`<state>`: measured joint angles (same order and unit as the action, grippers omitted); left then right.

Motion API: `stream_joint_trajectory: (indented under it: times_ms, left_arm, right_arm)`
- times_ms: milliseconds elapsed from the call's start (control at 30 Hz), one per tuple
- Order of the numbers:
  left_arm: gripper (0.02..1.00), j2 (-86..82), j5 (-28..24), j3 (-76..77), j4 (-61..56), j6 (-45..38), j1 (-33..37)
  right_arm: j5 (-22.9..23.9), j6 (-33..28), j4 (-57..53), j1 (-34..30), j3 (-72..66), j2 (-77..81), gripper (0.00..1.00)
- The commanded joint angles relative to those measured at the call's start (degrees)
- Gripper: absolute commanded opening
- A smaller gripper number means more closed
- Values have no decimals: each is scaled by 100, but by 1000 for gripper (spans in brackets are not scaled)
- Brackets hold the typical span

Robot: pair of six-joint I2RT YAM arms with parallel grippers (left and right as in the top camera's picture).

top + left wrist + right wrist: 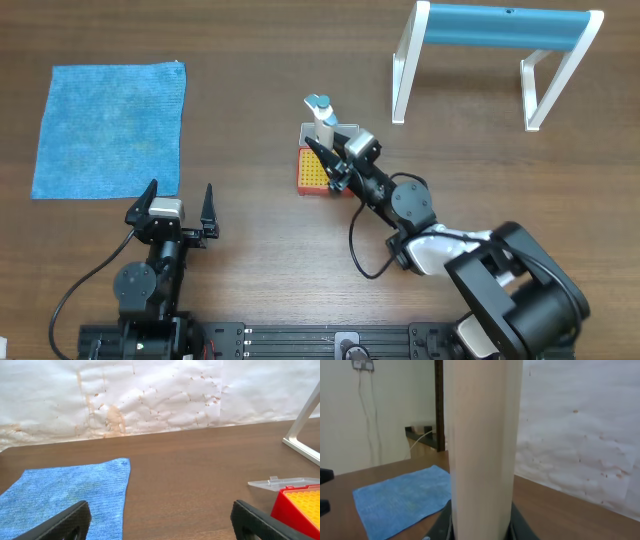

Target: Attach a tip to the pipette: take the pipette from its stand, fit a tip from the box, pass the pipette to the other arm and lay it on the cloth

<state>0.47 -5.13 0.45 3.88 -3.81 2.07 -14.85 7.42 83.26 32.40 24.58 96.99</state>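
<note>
Top view framing is being taken up mainly by a brown table (260, 250), on which the pipette (322, 115) is being held upright by the right gripper (327, 152), near the middle and well apart from the stand (500, 25) at the far right. The gripper's fingers are being pressed against the pale barrel, so the pipette is being pinched between them. Just beside the gripper, on its near side, a tip box (311, 172) is being shown with a red body and yellow rack. Whether the pipette's lower end is touching the box cannot be told. In the right wrist view the barrel (482, 445) is being seen standing vertical, with the right gripper (482, 527) clasped round its base and the cloth (405, 500) lying flat beyond it. The cloth (110, 130) is being seen spread at the far left of the table, with nothing on it. The left gripper (180, 197) is being kept raised near its own base, fingers spread wide and nothing between them. In the left wrist view the left gripper (161, 510) is being pointed across the table, with the cloth (60, 495) to one side and the tip box (300, 505) and its clear lid (285, 482) to the other.
</note>
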Motion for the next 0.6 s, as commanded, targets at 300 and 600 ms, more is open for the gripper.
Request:
stream_joint_trajectory:
  times_ms: [300, 600]
  left_arm:
    - [901, -28, 22, -13, 39, 52, -22]
    - [901, -28, 22, -13, 39, 52, -22]
  right_arm:
    - [173, 42, 61, -195, 632, 1049, 80]
    - [173, 42, 48, -179, 632, 1187, 77]
